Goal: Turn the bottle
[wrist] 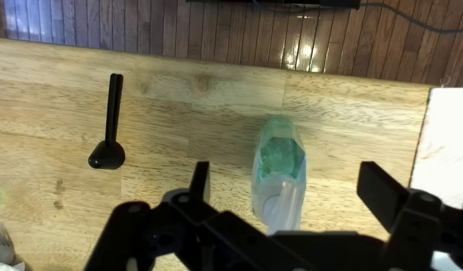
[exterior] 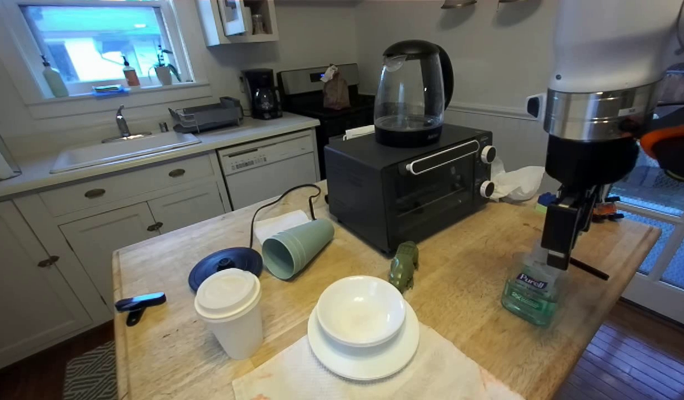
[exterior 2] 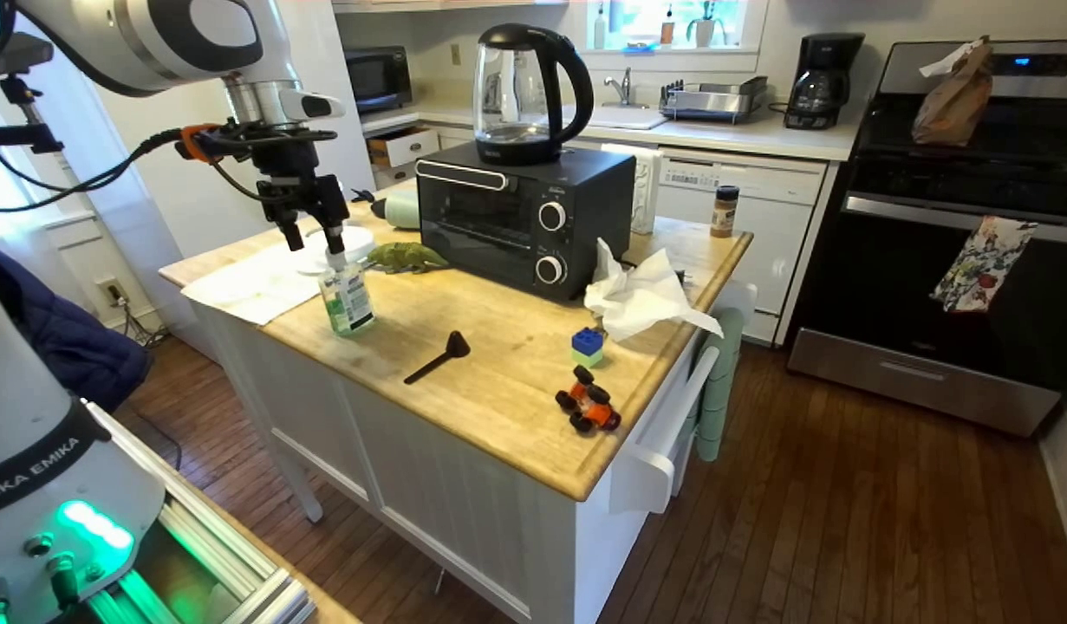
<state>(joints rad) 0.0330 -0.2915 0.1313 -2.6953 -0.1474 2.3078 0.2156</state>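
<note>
The bottle is a small clear pump bottle with green-tinted gel and a Purell label. It stands upright on the wooden table in both exterior views (exterior: 530, 300) (exterior 2: 348, 303). In the wrist view the bottle (wrist: 280, 158) is seen from above, its pale pump top partly hidden by the gripper body. My gripper (wrist: 284, 169) is open, pointing down over the bottle, with one finger on each side of the pump and a visible gap to both. In both exterior views the gripper (exterior: 561, 261) (exterior 2: 315, 245) is at the height of the pump top.
A black scoop (exterior 2: 438, 357) lies near the bottle. A black toaster oven (exterior 2: 516, 217) bears a glass kettle (exterior 2: 520, 95). A green toy (exterior: 404, 266), white bowl (exterior: 361, 311) on a plate, white lidded cup (exterior: 230, 314), blocks (exterior 2: 587, 347) and crumpled paper (exterior 2: 641, 290) are around.
</note>
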